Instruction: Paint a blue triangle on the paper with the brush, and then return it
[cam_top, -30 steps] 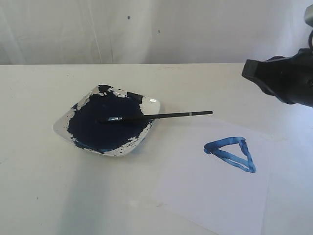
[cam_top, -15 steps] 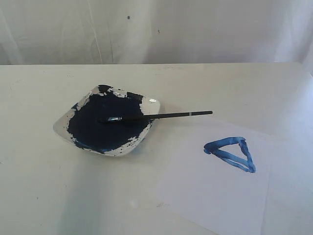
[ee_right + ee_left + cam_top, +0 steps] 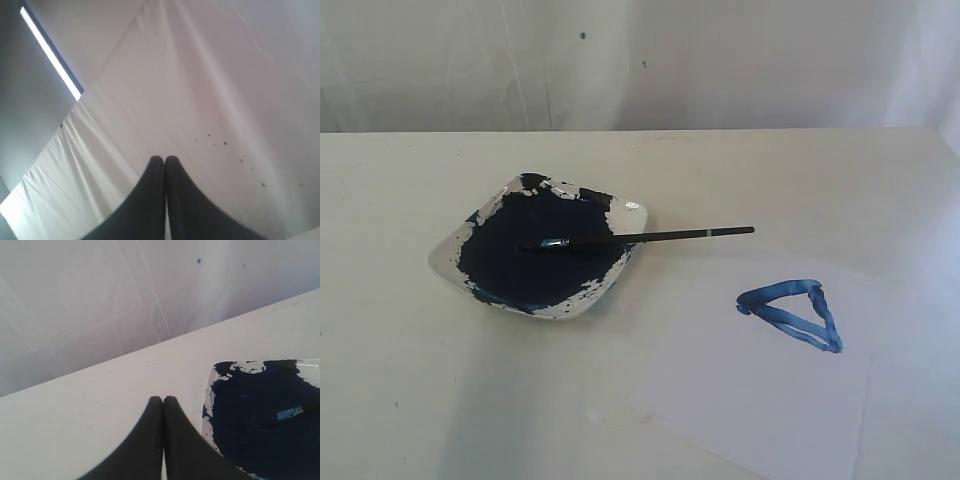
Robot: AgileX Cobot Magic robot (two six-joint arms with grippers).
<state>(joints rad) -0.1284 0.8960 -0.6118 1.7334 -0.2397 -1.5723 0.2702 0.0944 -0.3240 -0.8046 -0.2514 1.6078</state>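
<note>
A blue triangle (image 3: pixel 792 313) of thick uneven strokes is painted on the white paper (image 3: pixel 760 380) at the right front of the table. The black-handled brush (image 3: pixel 650 237) lies across the rim of the paint dish (image 3: pixel 631 212), its tip resting in the dark navy paint (image 3: pixel 535 255); the ferrule end (image 3: pixel 287 414) also shows in the left wrist view. Neither arm appears in the exterior view. My left gripper (image 3: pixel 163 399) is shut and empty, high above the table. My right gripper (image 3: pixel 164 159) is shut and empty, pointing at the white backdrop.
A creased white cloth backdrop (image 3: pixel 640 60) hangs behind the cream table (image 3: pixel 400 380). The table's far edge (image 3: pixel 640 131) runs along the backdrop. A bright strip light (image 3: pixel 50 52) shows in the right wrist view.
The right arm, which stood at the right edge of the exterior view a second ago, has withdrawn out of that view. Brush, dish and paper have not moved.
</note>
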